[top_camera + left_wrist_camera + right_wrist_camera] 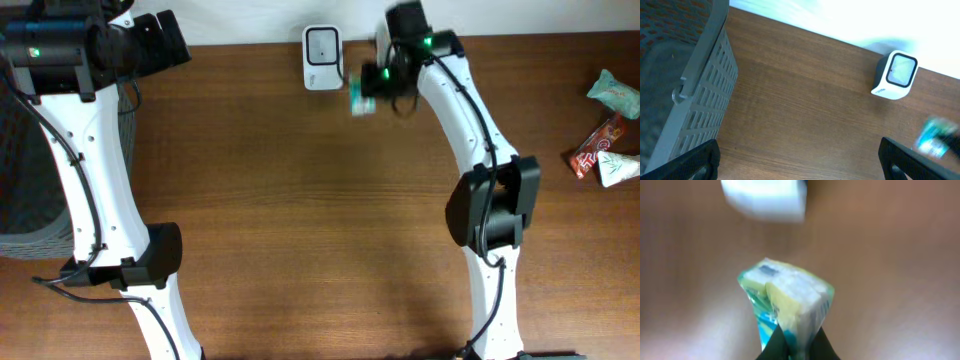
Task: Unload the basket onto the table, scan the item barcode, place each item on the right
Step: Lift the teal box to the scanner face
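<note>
Right gripper (792,347) clamped on a green-and-white snack packet (785,300), held just beside the barcode scanner (322,58) at the table's far edge. Left gripper (801,162) fingers wide apart, empty, near grey basket (700,95).

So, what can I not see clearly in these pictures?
- Barcode on the packet: the right wrist view is motion-blurred, so no print is readable; in the overhead view the packet is too small.
- Scanner: in the right wrist view it is only a white blur, cut off by the top edge.
- Basket contents: in the left wrist view they are dark and cut off by the left edge.
- Snacks: in the overhead view the labels are too small.
</note>
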`<action>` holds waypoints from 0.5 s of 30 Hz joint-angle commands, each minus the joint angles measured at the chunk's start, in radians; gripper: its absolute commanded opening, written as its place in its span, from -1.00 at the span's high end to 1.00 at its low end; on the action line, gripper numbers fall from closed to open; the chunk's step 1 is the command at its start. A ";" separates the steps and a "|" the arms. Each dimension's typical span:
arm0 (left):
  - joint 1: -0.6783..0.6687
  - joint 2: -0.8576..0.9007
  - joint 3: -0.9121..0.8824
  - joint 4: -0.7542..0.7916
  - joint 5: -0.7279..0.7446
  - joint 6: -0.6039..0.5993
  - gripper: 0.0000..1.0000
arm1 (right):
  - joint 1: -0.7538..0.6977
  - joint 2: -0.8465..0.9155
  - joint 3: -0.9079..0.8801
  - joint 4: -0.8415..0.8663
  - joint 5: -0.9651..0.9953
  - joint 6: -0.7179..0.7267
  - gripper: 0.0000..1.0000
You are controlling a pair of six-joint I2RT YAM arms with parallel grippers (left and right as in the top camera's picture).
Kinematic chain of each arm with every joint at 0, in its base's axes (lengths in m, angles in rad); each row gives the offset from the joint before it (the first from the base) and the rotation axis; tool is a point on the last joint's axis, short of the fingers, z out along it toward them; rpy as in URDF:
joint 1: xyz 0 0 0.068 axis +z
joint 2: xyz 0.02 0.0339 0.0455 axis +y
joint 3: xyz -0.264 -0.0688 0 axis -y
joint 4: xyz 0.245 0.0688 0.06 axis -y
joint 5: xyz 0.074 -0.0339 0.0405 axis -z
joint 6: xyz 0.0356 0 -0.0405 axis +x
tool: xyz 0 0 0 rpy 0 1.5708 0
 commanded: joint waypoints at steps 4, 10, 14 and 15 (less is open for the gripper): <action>0.004 0.006 0.005 0.000 -0.007 0.005 -0.98 | 0.103 0.017 0.030 0.322 0.395 -0.405 0.92; 0.004 0.006 0.005 0.000 -0.007 0.005 -0.99 | 0.156 0.080 0.030 0.443 0.397 -0.594 0.92; 0.004 0.006 0.005 0.000 -0.007 0.005 -0.98 | 0.156 0.081 0.030 0.478 0.418 -0.567 0.92; 0.004 0.006 0.005 0.000 -0.007 0.005 -0.98 | 0.149 0.075 0.031 0.494 0.500 -0.500 0.92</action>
